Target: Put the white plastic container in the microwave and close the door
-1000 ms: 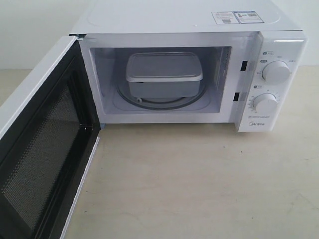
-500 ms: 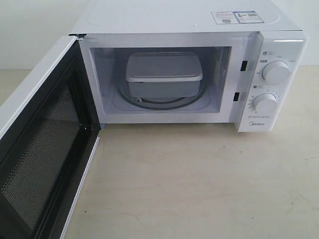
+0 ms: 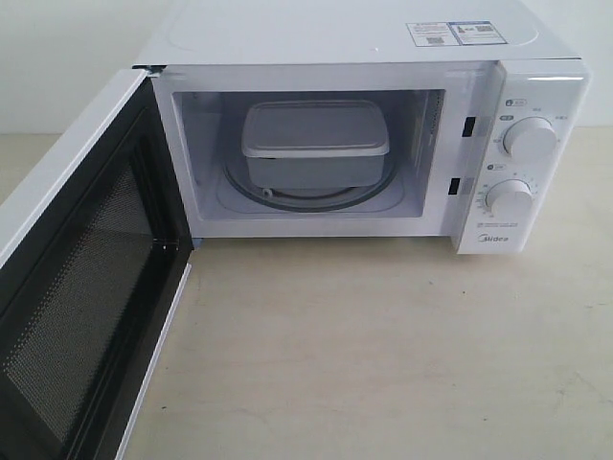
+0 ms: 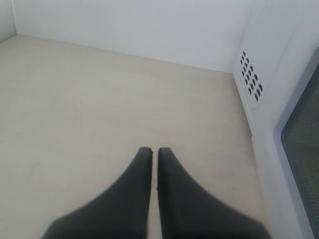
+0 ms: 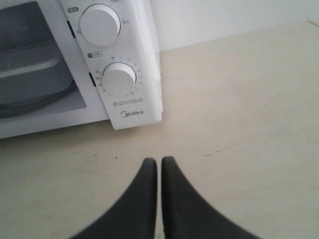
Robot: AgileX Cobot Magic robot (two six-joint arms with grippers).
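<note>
Inside microwave [image 3: 316, 38], white plastic container [image 3: 314, 144]: rect., rounded corners, flat rimmed lid.

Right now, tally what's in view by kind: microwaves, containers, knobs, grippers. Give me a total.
Microwave: 1, its door open
White plastic container: 1, inside the microwave
Knobs: 2, upper knob and lower knob
Grippers: 2, left gripper and right gripper, fingers together, both empty
Total: 6

Table [image 3: 383, 364] — pale beige matte top, faint lengthwise streaks. Few thin dark scuff marks [image 5: 219, 150] on surface, seen in right wrist view. Plain white wall [image 3: 57, 57] rises along far table edge — straight seam where both meet.
</note>
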